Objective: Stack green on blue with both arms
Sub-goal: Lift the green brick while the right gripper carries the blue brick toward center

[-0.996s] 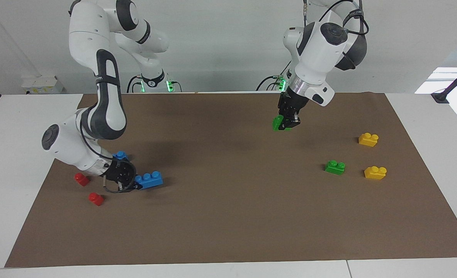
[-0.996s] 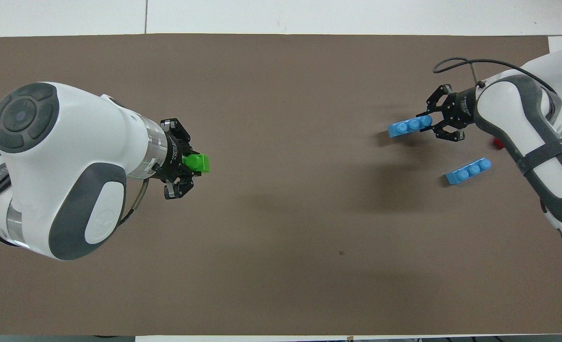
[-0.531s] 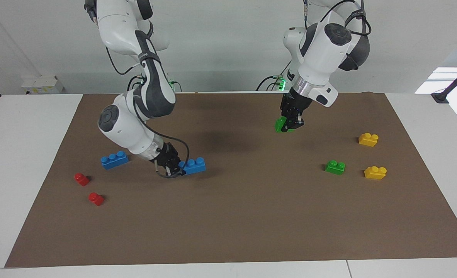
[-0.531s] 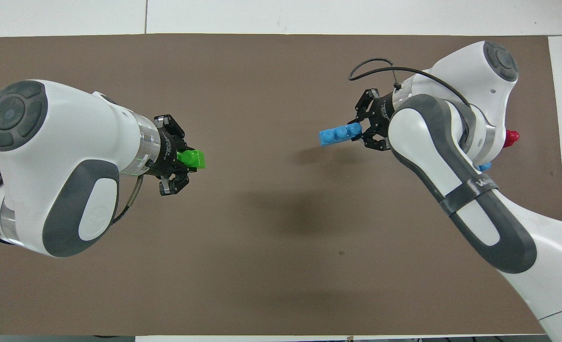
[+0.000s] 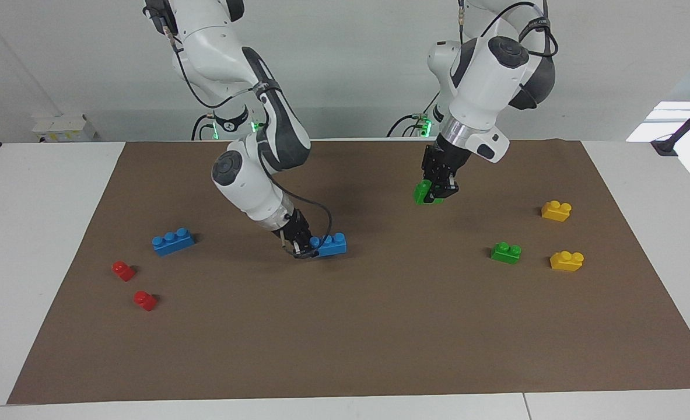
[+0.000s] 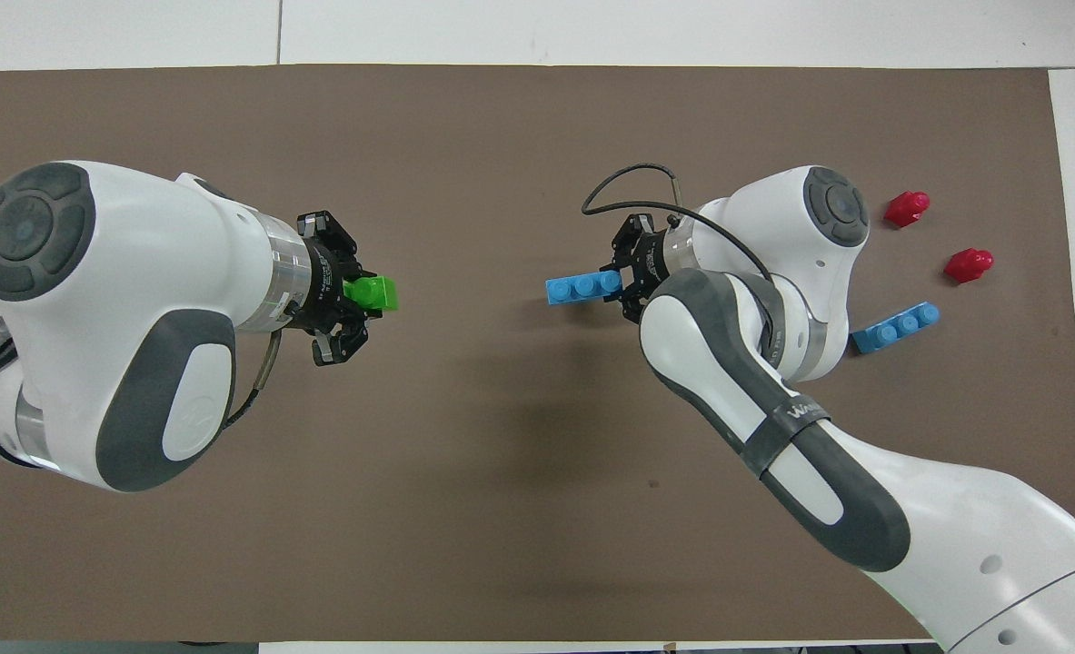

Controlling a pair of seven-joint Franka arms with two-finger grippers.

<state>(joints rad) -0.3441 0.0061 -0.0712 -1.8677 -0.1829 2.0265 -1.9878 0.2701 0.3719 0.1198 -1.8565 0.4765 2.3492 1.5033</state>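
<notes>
Right pincer [image 5: 305, 246] clamped on one end of a blue brick [image 5: 331, 245], low over the brown mat [image 5: 379, 338] on the bench [image 5: 35, 233]. Left pincer [image 5: 437, 188] gripping a green brick [image 5: 422, 192] in the air. Lying on the mat: second blue brick [image 5: 172, 241], second green brick [image 5: 506, 252], two yellow bricks [image 5: 556, 210], two red bricks [image 5: 123, 270].

I'm working in a robotics lab: white arms [image 5: 251, 169] standing over a brown mat [image 5: 356, 326], bare grey wall.
</notes>
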